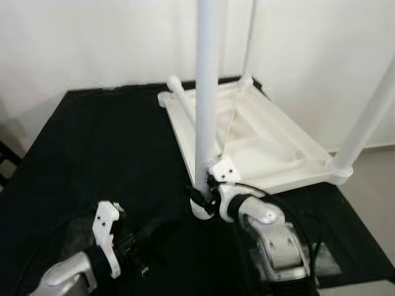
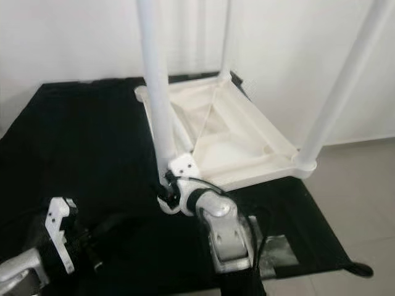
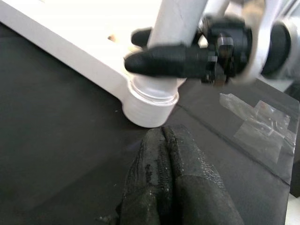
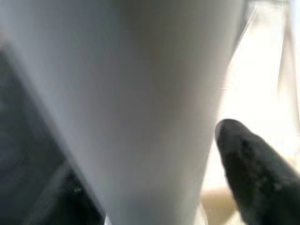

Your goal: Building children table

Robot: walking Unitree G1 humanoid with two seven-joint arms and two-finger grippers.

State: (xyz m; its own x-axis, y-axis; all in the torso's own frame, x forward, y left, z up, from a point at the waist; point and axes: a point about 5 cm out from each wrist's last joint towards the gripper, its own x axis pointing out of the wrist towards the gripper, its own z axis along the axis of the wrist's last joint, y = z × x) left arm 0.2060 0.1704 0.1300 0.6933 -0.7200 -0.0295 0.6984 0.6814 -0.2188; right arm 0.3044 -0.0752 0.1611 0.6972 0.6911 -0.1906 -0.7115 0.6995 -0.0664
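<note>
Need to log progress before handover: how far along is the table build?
Three legs stand in the upside-down tabletop: the near leg, the right leg and the far leg. In hand: the right gripper is open around the near leg just above its corner socket. The left gripper is shut, holding nothing. Left: the fourth leg lies loose across the tabletop.
</note>
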